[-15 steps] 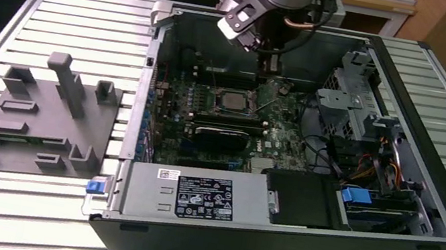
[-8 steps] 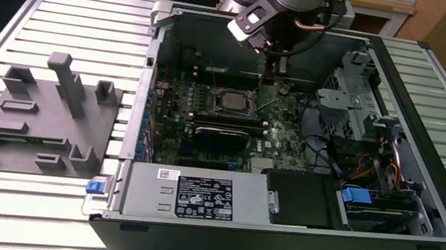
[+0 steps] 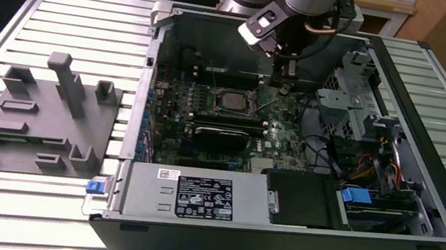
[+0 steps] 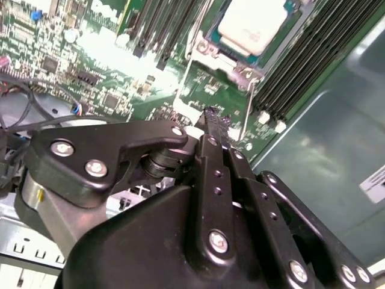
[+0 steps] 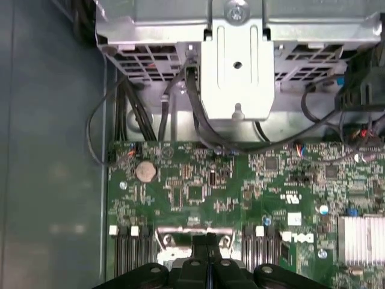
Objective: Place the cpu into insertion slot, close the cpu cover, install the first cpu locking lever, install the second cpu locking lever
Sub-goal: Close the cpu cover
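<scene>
The cpu (image 3: 232, 101) (image 4: 251, 24) lies flat in the insertion slot on the green board, its dull silver top showing. The cpu cover (image 4: 205, 47) lies down around it as a thin silver frame, and the slot itself is hidden beneath the two. My gripper (image 3: 280, 86) (image 4: 211, 115) (image 5: 207, 239) hangs just above the board beside the socket, on the exterior view's right of it. Its black fingers are pressed together with nothing between them. A thin metal lever rod (image 4: 247, 114) runs along the socket edge close to the fingertips.
Long black memory slots (image 4: 313, 54) flank the socket. A black fan housing (image 3: 218, 139) and the silver power supply box (image 3: 192, 198) sit nearer the case front. Drive cage (image 3: 357, 96) and cables (image 5: 180, 114) crowd one side. A grey fixture (image 3: 43, 115) lies outside the case.
</scene>
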Available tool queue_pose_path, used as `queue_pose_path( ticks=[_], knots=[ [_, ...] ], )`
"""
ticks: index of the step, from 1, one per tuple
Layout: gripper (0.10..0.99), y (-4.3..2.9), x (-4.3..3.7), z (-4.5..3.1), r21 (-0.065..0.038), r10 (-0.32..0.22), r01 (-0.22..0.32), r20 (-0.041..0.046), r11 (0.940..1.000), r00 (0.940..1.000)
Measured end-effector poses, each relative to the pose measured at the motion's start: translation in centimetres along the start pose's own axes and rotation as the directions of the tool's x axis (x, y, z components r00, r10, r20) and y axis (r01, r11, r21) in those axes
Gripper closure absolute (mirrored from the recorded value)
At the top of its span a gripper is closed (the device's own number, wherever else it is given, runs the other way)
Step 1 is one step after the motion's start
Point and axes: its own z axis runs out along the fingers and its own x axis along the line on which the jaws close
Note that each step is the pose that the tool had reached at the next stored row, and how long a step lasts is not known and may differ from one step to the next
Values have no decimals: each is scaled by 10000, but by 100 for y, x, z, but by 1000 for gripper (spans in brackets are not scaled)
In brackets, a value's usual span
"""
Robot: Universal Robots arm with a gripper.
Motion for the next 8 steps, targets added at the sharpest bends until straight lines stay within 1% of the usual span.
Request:
queue_pose_path(
  ticks=[4, 8],
  knots=[
    [980, 77, 5, 23, 6, 0, 0, 0, 10000, 10000],
    [980, 118, 17, 53, 8, 9, -9, 0, 10000, 10000]
  ],
)
